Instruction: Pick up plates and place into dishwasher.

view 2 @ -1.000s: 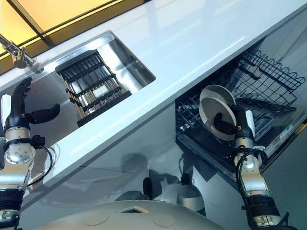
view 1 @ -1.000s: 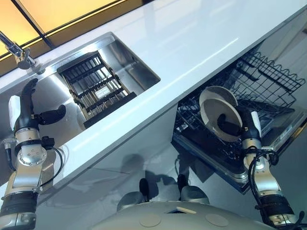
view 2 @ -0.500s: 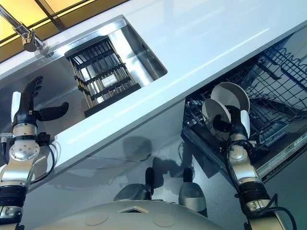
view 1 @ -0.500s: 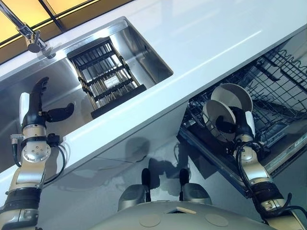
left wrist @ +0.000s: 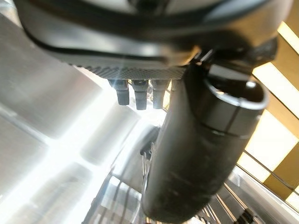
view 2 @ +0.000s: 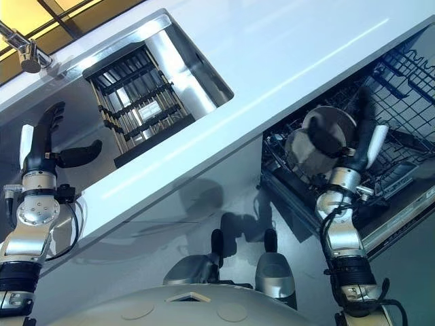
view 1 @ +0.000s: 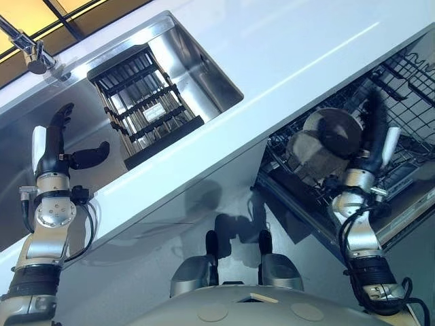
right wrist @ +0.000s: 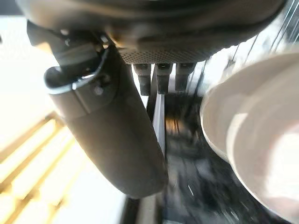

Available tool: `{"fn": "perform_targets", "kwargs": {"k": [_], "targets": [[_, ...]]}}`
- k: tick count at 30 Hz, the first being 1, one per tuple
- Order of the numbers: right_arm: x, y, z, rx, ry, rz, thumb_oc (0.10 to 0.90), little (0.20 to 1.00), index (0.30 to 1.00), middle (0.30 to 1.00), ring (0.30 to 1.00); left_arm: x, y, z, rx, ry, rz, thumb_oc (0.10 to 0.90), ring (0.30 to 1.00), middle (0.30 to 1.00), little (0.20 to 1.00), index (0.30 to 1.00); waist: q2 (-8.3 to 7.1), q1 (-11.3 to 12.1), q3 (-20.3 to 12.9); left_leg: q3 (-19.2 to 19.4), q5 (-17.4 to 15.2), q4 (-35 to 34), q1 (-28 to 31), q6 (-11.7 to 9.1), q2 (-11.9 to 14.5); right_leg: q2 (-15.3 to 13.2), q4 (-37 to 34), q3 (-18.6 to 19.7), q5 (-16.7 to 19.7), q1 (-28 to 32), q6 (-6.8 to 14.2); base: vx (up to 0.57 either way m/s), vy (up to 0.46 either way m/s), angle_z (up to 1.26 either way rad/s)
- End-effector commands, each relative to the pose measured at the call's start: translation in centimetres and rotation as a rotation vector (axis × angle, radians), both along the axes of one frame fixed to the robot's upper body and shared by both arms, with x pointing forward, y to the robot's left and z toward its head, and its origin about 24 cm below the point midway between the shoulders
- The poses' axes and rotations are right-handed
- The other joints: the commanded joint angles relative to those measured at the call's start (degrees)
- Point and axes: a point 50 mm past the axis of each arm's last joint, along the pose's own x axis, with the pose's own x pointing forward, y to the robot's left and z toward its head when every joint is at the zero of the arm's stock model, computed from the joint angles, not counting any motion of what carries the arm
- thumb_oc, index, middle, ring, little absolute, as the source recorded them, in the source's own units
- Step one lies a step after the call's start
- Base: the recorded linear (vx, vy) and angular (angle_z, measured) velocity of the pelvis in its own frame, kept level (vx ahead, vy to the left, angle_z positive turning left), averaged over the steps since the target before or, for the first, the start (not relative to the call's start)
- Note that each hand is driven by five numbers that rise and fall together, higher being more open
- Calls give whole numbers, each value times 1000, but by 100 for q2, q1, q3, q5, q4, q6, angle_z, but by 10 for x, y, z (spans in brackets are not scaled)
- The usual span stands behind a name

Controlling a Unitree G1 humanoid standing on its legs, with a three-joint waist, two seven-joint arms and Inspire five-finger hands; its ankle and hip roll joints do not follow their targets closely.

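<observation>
**Plates standing in the dishwasher rack**

The wire dishwasher rack [view 1: 408, 81] below the bench [view 1: 285, 41] holds two pale round plates [view 1: 331, 125] on edge, one overlapping the other. Their lower rims are lost among the wires. My right robot hand [view 1: 370, 146], blurred, is just beside them, fingers straight, gripping nothing. The sink [view 1: 197, 68] holds a dark slatted rack [view 1: 139, 102]. My left robot hand [view 1: 53, 153] hangs there, spread wide.

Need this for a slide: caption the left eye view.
Right hand open beside two plates standing in the dishwasher rack; left hand open by the sink.
</observation>
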Motion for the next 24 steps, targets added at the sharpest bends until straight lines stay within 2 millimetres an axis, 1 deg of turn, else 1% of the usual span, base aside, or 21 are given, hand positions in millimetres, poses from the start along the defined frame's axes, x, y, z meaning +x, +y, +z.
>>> {"fn": "perform_targets", "kwargs": {"k": [1,2,3,5,8,10,11,13,14,16,17,19,22,24], "targets": [[-6,-11,29,94,-212,12,800,900,900,900,900,3,12,40,67,-171,28,800,900,900,900,900,-85,-230,-277,347,-648,306,25,419,-528,339,1159,123,-801,-457,16,6,-13,-7],[-6,-15,24,148,-193,20,800,900,900,900,900,3,12,39,66,-170,30,800,900,900,900,900,-92,-245,-277,367,-646,301,32,418,-525,342,1156,128,-799,-454,13,7,-27,-6],[-7,-21,15,213,-169,8,800,900,900,900,900,3,13,40,67,-167,30,800,900,900,900,900,-106,-256,-277,381,-652,304,38,417,-522,345,1154,131,-797,-448,10,6,-36,-6],[-12,-30,3,285,-154,-31,800,900,900,900,900,2,15,40,70,-164,32,800,900,900,900,900,-125,-279,-267,411,-653,299,47,413,-514,345,1136,125,-781,-437,13,-2,-52,-5],[-16,-46,-6,348,-156,-139,800,900,900,900,900,8,15,41,76,-157,21,800,900,900,900,900,-126,-282,-255,418,-638,281,44,401,-506,349,1109,108,-750,-432,20,-5,-58,-16],[-16,-54,-12,376,-133,-176,800,900,900,900,900,12,13,42,74,-153,10,800,900,900,900,900,-103,-270,-243,412,-633,282,42,391,-505,346,1104,93,-747,-423,20,5,-42,-10],[-15,-57,-19,390,-85,-185,800,900,900,900,900,15,11,43,77,-149,0,800,900,900,900,900,-89,-257,-241,398,-627,283,35,387,-503,346,1108,84,-747,-425,17,6,-34,-2],[-13,-60,-28,430,-49,-175,800,900,900,900,900,18,8,46,78,-146,-12,800,900,900,900,900,-70,-233,-229,380,-615,289,24,378,-504,343,1093,78,-738,-416,7,5,-46,0],[-11,-61,-39,460,18,-164,800,900,900,900,900,20,7,47,81,-141,-25,800,900,900,900,900,-59,-199,-222,362,-606,295,11,369,-498,342,1086,57,-735,-407,0,6,-62,0],[-10,-63,-49,502,62,-138,800,900,900,900,900,22,6,49,86,-138,-37,800,900,900,900,900,-55,-163,-203,342,-592,302,-7,361,-494,343,1075,37,-727,-398,-11,-1,-66,1],[-9,-64,-59,528,115,-117,800,900,900,900,900,24,5,52,91,-138,-48,800,900,900,900,900,-58,-123,-185,323,-587,313,-31,349,-483,344,1073,14,-726,-396,-16,-6,-70,2],[-9,-65,-64,545,140,-121,800,900,900,900,900,26,5,54,97,-137,-57,800,900,900,900,900,-61,-94,-162,296,-576,318,-53,342,-478,349,1070,0,-725,-396,-28,-20,-79,4],[-6,-69,-71,599,171,-132,800,900,900,900,900,33,4,64,111,-147,-82,800,900,900,900,900,-61,-18,-57,223,-532,350,-148,321,-460,359,1117,-59,-724,-447,-55,-43,-85,7],[0,-65,-75,648,181,-96,800,900,900,900,900,38,0,69,121,-151,-100,800,900,900,900,900,-52,28,27,178,-512,381,-194,312,-453,356,1153,-92,-723,-467,-71,-33,-71,14]]}}
